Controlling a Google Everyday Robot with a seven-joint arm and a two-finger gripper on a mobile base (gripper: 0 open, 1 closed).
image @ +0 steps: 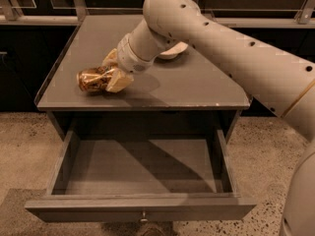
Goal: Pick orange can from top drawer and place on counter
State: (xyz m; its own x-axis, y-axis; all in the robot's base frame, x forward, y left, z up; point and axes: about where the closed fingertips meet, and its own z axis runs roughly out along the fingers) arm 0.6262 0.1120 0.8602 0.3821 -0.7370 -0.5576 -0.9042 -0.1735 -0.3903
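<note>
The orange can (91, 80) lies on its side at the front left of the grey counter (187, 85), shiny gold with dark brown print. My gripper (109, 73) is opening around the can's right end, with a cream finger in front and one behind it. The can rests on or just above the counter top; I cannot tell which. The top drawer (140, 208) is pulled fully open below the counter, with nothing visible inside it. Its small round knob (143, 215) shows at the centre of the front panel.
A white bowl (173, 49) stands on the counter behind my arm, mostly hidden by it. The speckled beige floor (22, 146) lies on both sides of the cabinet. Dark cabinets with a metal rail run along the back.
</note>
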